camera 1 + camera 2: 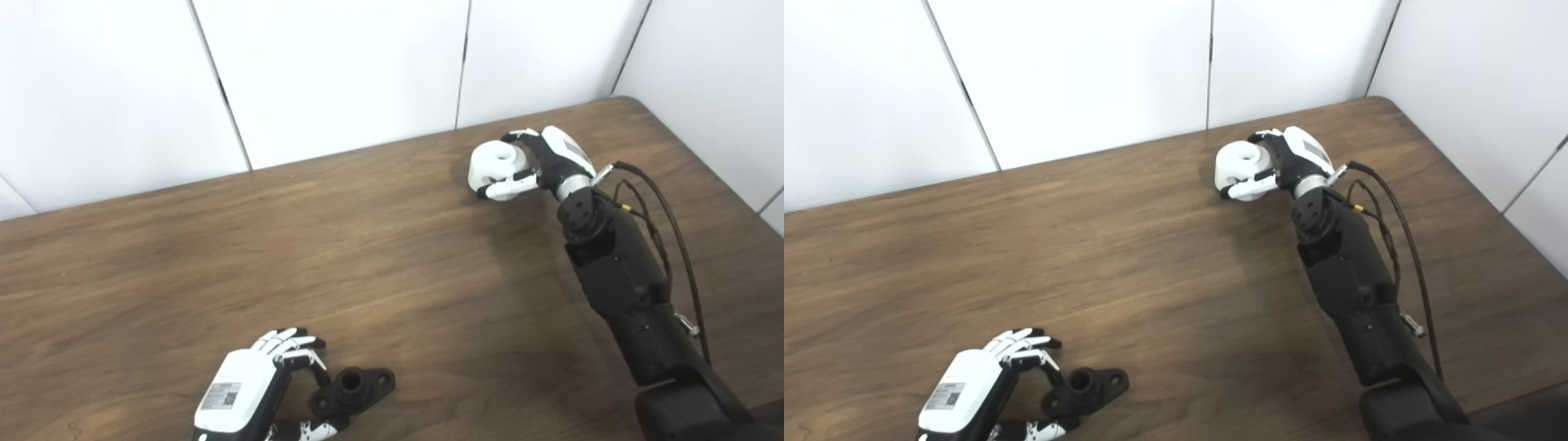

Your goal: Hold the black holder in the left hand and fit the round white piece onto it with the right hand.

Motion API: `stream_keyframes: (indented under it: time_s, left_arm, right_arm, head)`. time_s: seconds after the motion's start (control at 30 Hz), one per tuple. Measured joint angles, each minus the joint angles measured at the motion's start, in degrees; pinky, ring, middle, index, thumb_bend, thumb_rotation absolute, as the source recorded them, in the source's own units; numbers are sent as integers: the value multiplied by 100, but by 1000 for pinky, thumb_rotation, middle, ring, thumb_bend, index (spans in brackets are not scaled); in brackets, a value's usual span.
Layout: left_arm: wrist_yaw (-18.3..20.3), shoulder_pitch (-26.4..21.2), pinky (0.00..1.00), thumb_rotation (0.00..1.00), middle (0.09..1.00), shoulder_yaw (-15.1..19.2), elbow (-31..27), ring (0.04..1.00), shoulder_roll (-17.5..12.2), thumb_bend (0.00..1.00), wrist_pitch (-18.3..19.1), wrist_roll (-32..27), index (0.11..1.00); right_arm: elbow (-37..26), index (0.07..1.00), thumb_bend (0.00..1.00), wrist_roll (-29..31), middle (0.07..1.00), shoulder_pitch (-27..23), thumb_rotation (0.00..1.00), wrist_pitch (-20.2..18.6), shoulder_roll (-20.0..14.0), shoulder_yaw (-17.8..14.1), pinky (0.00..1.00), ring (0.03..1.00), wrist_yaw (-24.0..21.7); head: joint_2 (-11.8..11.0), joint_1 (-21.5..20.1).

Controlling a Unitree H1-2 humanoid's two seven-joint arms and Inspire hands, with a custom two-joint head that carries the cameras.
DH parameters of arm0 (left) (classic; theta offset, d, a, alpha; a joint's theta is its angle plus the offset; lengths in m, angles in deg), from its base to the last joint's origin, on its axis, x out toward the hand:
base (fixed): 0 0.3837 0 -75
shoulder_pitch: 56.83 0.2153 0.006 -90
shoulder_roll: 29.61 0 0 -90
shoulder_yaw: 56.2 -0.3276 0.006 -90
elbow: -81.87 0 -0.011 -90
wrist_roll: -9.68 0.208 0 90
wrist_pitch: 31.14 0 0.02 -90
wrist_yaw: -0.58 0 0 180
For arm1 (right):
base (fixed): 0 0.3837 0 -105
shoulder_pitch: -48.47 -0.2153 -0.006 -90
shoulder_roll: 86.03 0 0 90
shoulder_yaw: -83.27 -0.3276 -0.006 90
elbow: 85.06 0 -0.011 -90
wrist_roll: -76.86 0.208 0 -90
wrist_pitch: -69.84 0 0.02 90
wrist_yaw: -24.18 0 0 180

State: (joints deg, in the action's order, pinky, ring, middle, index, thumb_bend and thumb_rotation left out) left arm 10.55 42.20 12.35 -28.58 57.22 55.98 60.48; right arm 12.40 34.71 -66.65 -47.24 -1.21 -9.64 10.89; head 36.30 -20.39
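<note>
The work surface is a brown wood-grain table [380,257] set against white wall panels [343,67].

Left hand [257,383]: located at the near left edge of the table, arm entering from the bottom of the picture. Its fingers [288,343] are curled above the near end of the black holder [354,391], and the thumb lies below that same end. The fingers are spread and only partly closed; the views do not show whether they press on the part, so a firm grasp cannot be confirmed.

Black holder: lies flat on the table just to the right of the left hand. It has a raised round collar with a hole in the middle and a flat ear on each side (each ear carries a small hole). The near ear sits between the fingers and thumb of the left hand; the far ear points away to the right.

Right hand [539,162]: located at the far right of the table, near the wall, on a black forearm with loose cables [655,208] beside the wrist. It is closed around the round white piece [497,162].

Round white piece: held in the right hand, fingers wrapped over its upper and lower sides. A round opening in its top face shows. It is well apart from the black holder.
</note>
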Motion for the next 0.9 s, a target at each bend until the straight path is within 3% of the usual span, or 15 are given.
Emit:
stream_keyframes:
  time_s: [0.9]
  left_arm:
    - [189,11,874,57,782,86,-68,868,72,524,10,30,487]
  right_arm:
    - [-44,753,817,139,930,-2,285,1,-269,289,1000,1000,285]
  head:
    - [97,9]
